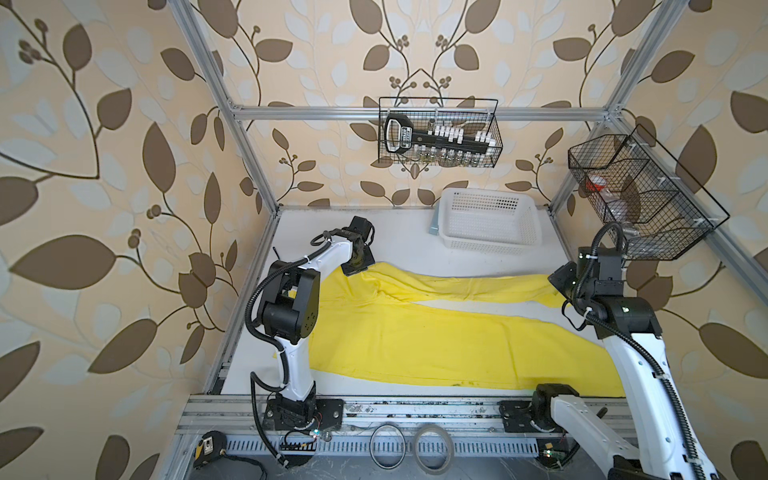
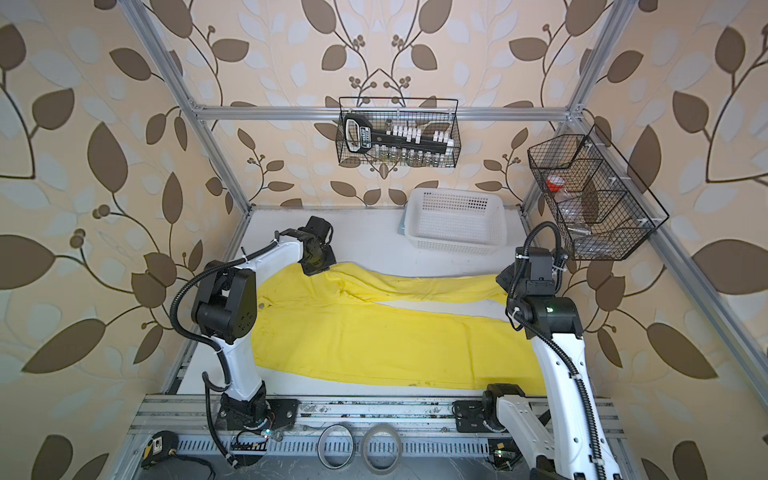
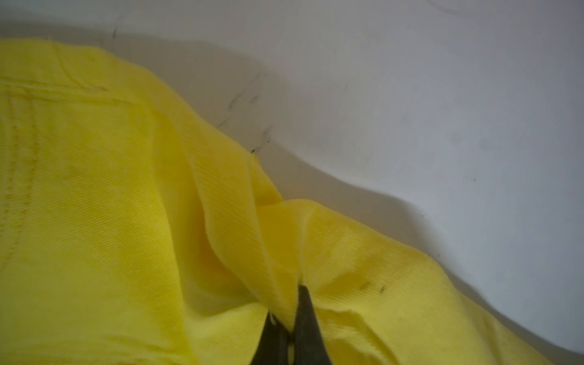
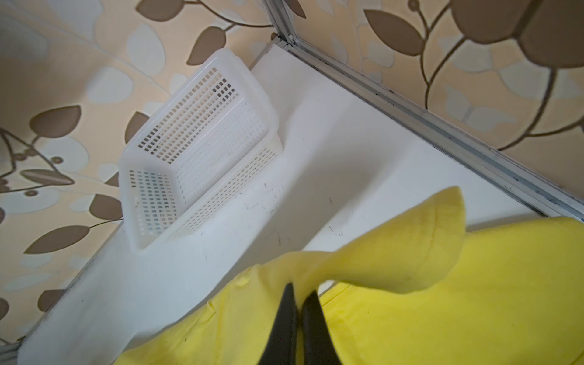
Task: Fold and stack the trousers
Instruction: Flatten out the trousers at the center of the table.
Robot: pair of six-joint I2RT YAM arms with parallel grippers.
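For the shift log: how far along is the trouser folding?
Done: the bright yellow cloth trousers lie spread flat on the white table, legs apart, with no fold yet. In hand: the left gripper pinches the far edge near the waist, and the right gripper pinches the end of the far leg. Left: every fold, then stacking.

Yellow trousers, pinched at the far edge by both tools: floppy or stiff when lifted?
Likely floppy: the trousers bunch into folds at the left tool and curl over at the right tool. Probably drags, not lifts clean: most cloth lies flat on the table. Legs may sag apart; a gap shows between them.
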